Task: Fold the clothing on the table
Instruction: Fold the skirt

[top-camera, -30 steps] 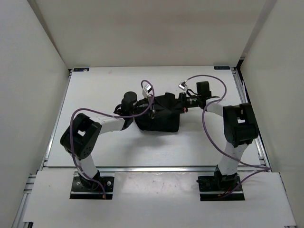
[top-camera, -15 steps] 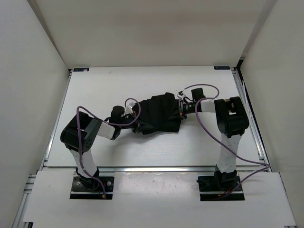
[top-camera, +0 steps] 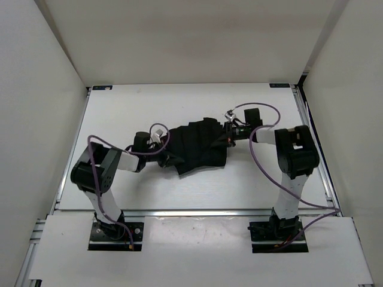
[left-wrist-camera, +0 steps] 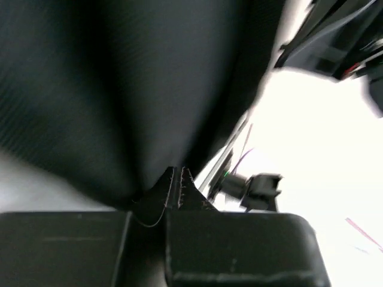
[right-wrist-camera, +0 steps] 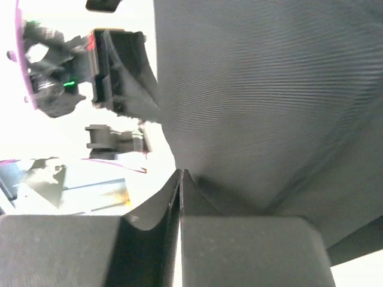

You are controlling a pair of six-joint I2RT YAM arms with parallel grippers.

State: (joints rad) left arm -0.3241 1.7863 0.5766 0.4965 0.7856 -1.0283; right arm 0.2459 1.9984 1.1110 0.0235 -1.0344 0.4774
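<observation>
The black clothing (top-camera: 197, 146) lies spread between my two grippers in the middle of the white table (top-camera: 131, 113). My left gripper (top-camera: 169, 158) is at the garment's left near corner, and its jaws (left-wrist-camera: 178, 173) are shut with the dark fabric (left-wrist-camera: 119, 89) bunched right at their tips. My right gripper (top-camera: 228, 135) is at the garment's right edge. Its jaws (right-wrist-camera: 181, 174) are shut too, and ribbed black cloth (right-wrist-camera: 269, 89) fans out from the tips. Whatever cloth is inside either pinch is hidden.
White walls enclose the table on three sides, and metal rails (top-camera: 306, 113) run along its edges. Purple cables (top-camera: 263, 155) loop from both arms above the tabletop. Bare white surface (top-camera: 179, 98) shows behind the clothing.
My left gripper has drawn left and nearer, pulling the clothing's left side with it, so the garment now lies wider and flatter. My right gripper has held its place at the right edge.
</observation>
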